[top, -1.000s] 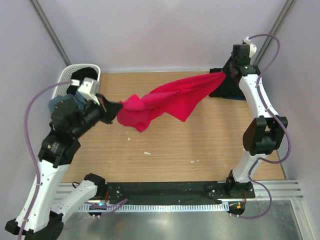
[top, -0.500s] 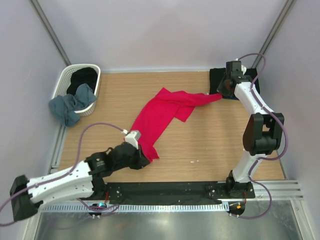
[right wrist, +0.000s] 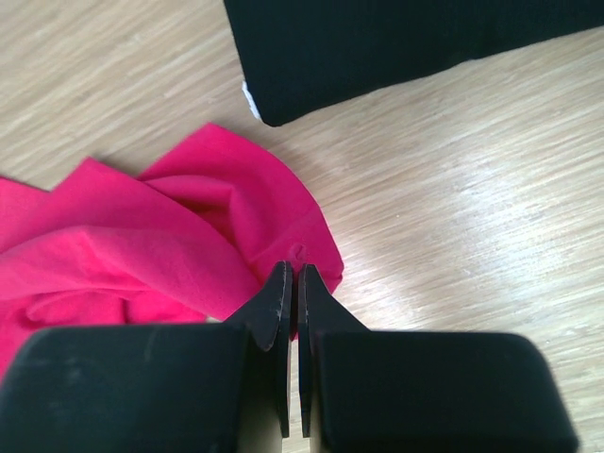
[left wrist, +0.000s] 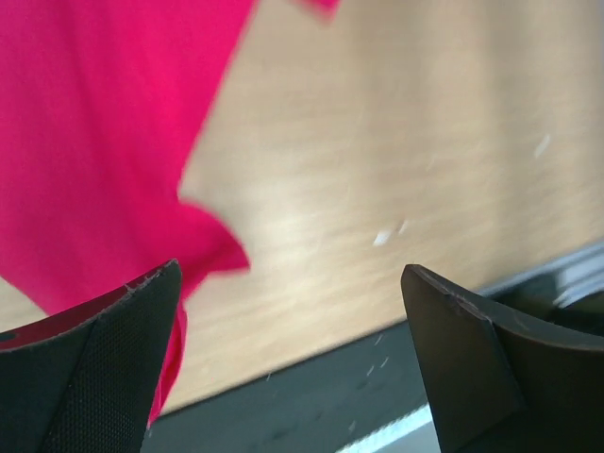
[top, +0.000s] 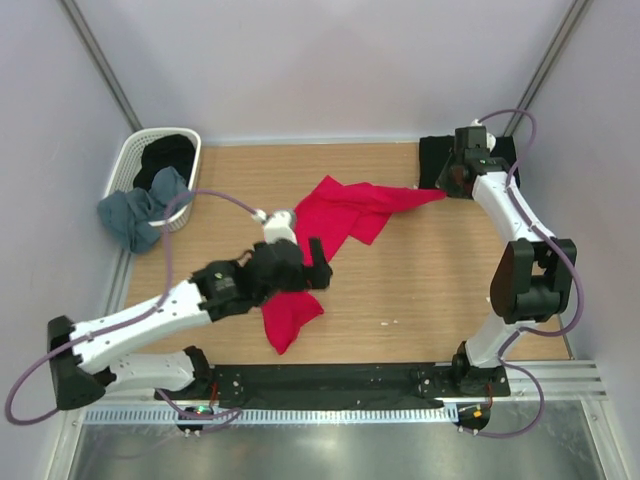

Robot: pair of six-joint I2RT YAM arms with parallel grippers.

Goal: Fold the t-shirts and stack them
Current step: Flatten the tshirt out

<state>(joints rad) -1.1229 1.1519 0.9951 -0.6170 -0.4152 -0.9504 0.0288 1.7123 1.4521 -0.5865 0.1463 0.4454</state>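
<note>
Crimson t-shirt (top: 335,215): soft matt cloth, creased. Beneath it, table (top: 420,280) of pale wood grain, smooth, faintly sheened. To its right, black t-shirt (right wrist: 396,38), matt cloth. To its left, white plastic lattice basket (top: 128,165) and grey-blue t-shirt (top: 130,215), dull crumpled cloth. Coarse-grained black pad (left wrist: 94,377) on the left gripper (left wrist: 291,274).

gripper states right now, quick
Left gripper: open, holding nothing.
Right gripper: closed on a corner of the red t-shirt.
</note>
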